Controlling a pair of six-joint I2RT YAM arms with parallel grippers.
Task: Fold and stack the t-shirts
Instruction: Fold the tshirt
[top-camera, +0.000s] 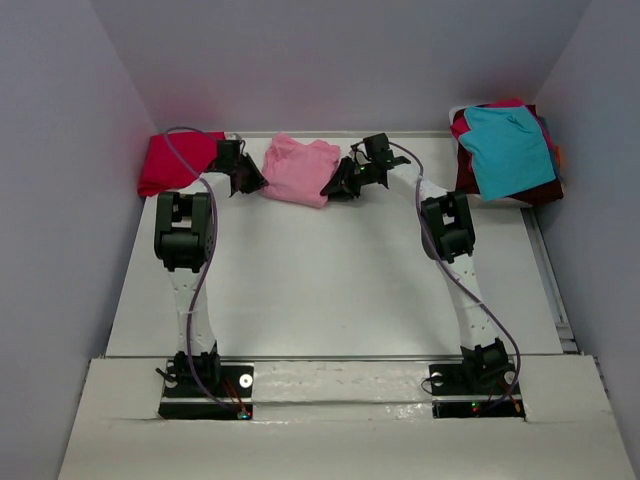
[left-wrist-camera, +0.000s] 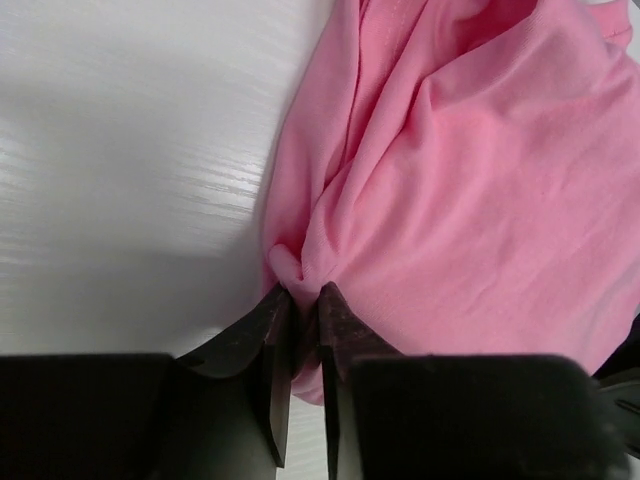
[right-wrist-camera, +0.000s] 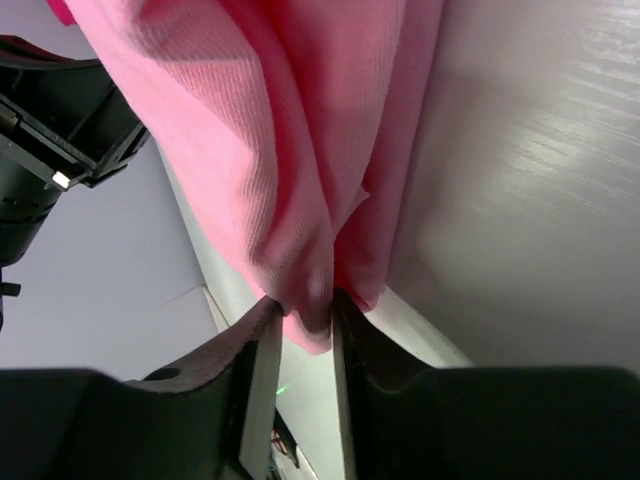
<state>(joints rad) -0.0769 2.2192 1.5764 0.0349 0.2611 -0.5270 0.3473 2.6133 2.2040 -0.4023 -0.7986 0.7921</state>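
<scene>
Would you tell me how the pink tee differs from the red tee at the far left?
The pink tee is pale; the red tee is deep crimson. The pink tee is bunched and pinched by the left gripper and right gripper; the red tee is untouched. The pink tee sits mid far edge, the red tee in the far-left corner. Both are plain, solid-coloured.

There are two arms, the left arm (top-camera: 185, 235) and the right arm (top-camera: 447, 225), and two hands, the left hand (top-camera: 258, 184) and the right hand (top-camera: 330, 189). At least four t-shirts can be counted: one light pink t-shirt (top-camera: 300, 168), one red t-shirt (top-camera: 175, 160) far left, and one teal t-shirt (top-camera: 508, 148) over one maroon t-shirt (top-camera: 466, 178) far right. There is one worktop (top-camera: 320, 290).
</scene>
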